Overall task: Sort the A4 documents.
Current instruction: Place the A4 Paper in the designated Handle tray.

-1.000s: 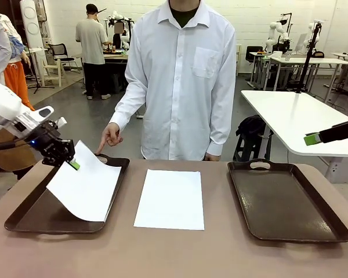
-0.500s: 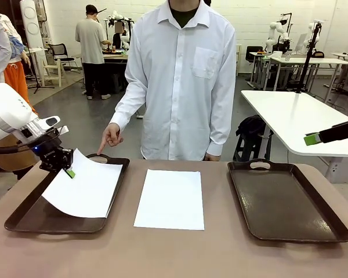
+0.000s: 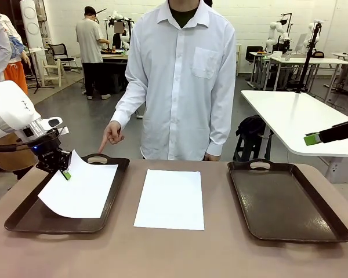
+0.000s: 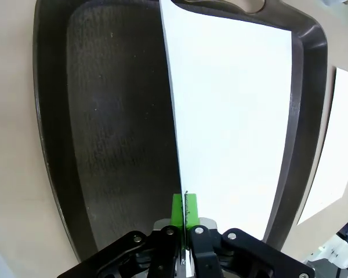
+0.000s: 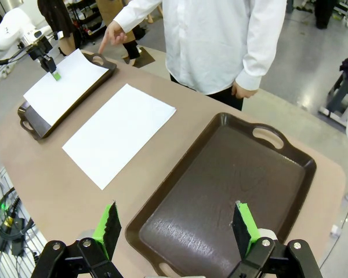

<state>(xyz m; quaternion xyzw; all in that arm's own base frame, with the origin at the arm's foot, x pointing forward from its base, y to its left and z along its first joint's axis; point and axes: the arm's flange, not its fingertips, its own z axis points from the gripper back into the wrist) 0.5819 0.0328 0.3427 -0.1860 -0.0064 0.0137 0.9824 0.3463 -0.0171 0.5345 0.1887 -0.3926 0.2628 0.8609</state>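
Now, left jaws: pinching the raised edge of sheet 1 [image 3: 78, 188].
Position: sheet 1 lies in left tray [image 3: 23, 217].
Loose: sheet 2 [image 3: 170, 198], flat on surface [image 3: 174, 255], between the trays.
Right jaws: spread, empty, above right tray [image 3: 290, 202].
Risk: sheet 1 may crease at the pinch, or ride onto the rim if dragged.
Writing: none legible.

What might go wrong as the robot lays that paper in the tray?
The left gripper pinches the sheet by one edge; it might crease or slip. Its other side nears the tray rim and may settle there, not flat. The person's hand points close by; the arm might brush it.
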